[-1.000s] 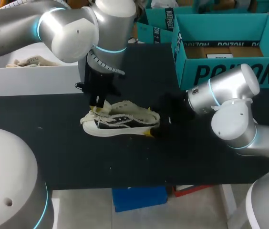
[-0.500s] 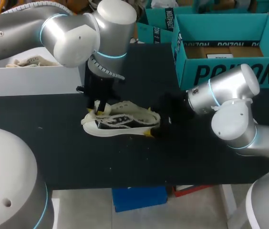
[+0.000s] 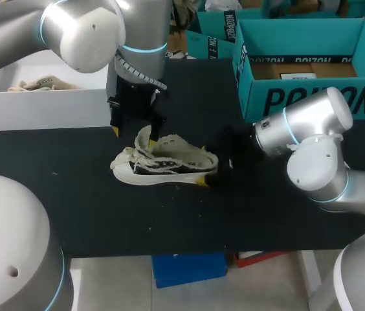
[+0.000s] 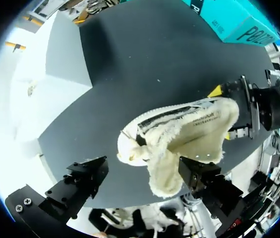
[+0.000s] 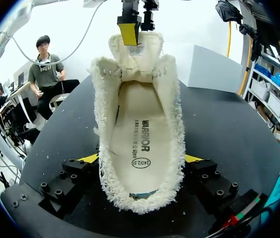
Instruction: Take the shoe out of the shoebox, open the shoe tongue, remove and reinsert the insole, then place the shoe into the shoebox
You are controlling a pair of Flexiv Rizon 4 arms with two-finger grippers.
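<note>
Left hand point(image 3: 135, 129) hangs over the toe, fingers apart, one tip against the raised tongue point(image 3: 145, 137). Shoe point(image 3: 164, 166) lies mid-desk point(image 3: 247, 214), heel clamped in the right hand point(image 3: 213, 170). I'd pin the heel firmly and fold the tongue right forward, so the insole point(image 5: 139, 144) is reachable.

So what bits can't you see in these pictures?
- Head view: the left arm covers part of the white box.
- Head view: the right gripper is dark on the black table, half behind the shoe.
- Right wrist view: the shoe's front hides the insole at its toe end.
- Left wrist view: the left gripper shows no yellow tips.
</note>
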